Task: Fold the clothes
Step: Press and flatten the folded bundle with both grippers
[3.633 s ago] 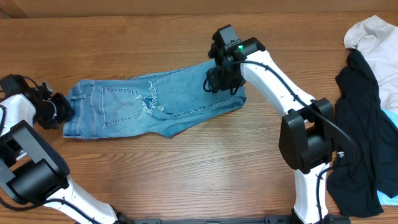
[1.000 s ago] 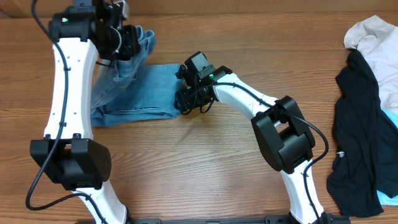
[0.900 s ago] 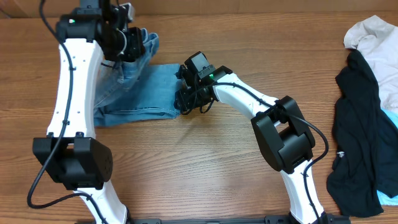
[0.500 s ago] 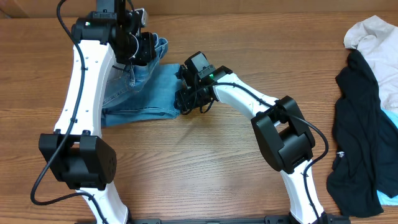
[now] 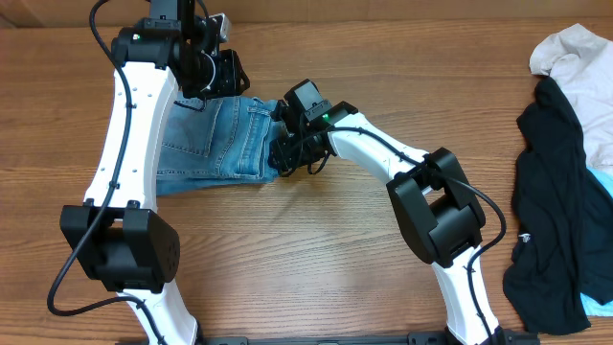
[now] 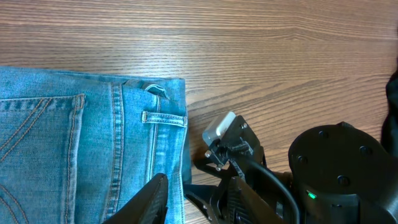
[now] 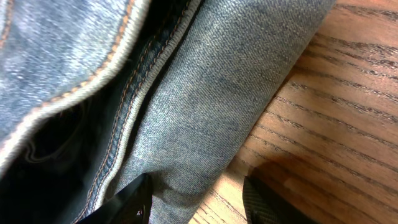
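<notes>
The jeans (image 5: 215, 139) lie folded into a compact block on the wooden table (image 5: 316, 249), left of centre. A stitched back pocket (image 6: 37, 143) faces up, and the waistband with its belt loop (image 6: 163, 118) forms the block's right edge. The right gripper (image 5: 284, 153) sits at that right edge, low on the table. In the right wrist view its fingers (image 7: 134, 202) stand apart astride a rolled fold of denim, with a strip of bare wood beside the far finger. Whether they pinch the fold cannot be told. The left gripper (image 5: 228, 79) is at the far right corner of the block, above the waistband. In the left wrist view its fingers (image 6: 154, 198) stand apart over the denim's edge, holding nothing. A black garment (image 5: 546, 182) and an off-white cloth (image 5: 579, 67) lie well apart from the jeans at the table's right side.
</notes>
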